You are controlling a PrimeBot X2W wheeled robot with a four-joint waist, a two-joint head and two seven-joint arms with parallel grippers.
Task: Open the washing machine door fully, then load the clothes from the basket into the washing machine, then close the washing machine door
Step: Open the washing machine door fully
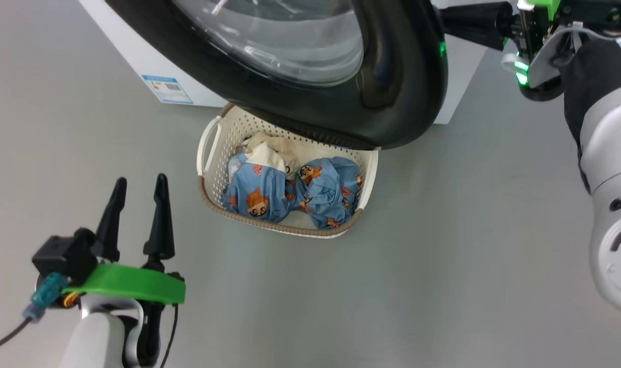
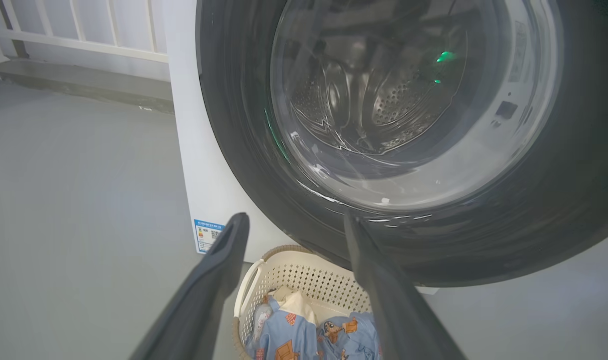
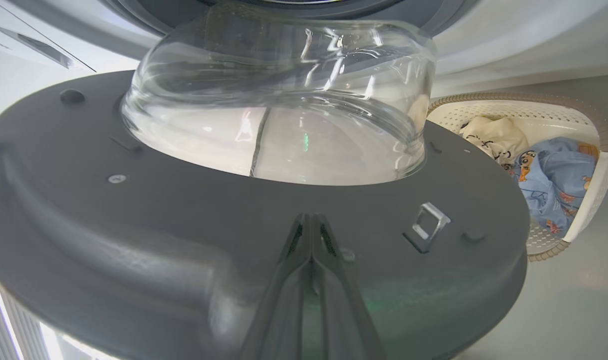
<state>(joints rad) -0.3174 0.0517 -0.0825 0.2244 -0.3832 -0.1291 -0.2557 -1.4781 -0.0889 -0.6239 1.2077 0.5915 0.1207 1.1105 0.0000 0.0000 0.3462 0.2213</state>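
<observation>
The washing machine door (image 1: pixel 392 76), a black rim around a bulging glass window, stands partly swung out from the white washing machine (image 1: pixel 136 56) and overhangs the basket (image 1: pixel 223 148). The cream basket holds the clothes (image 1: pixel 269 189): light-blue bear-print garments and a cream cloth (image 1: pixel 267 153). My left gripper (image 1: pixel 139 191) hovers open over the floor, left of the basket, and holds nothing. In the right wrist view my right gripper (image 3: pixel 311 220) is shut, its tips against the door's grey inner face (image 3: pixel 133 225), below the glass bowl (image 3: pixel 283 100). The right wrist (image 1: pixel 535 46) reaches behind the door's edge.
Grey floor (image 1: pixel 392 281) spreads around the basket. A blue label (image 1: pixel 167 89) marks the machine's lower front. A metal latch hook (image 3: pixel 429 225) sticks out of the door's inner face. A white railing (image 2: pixel 83 30) stands behind the machine.
</observation>
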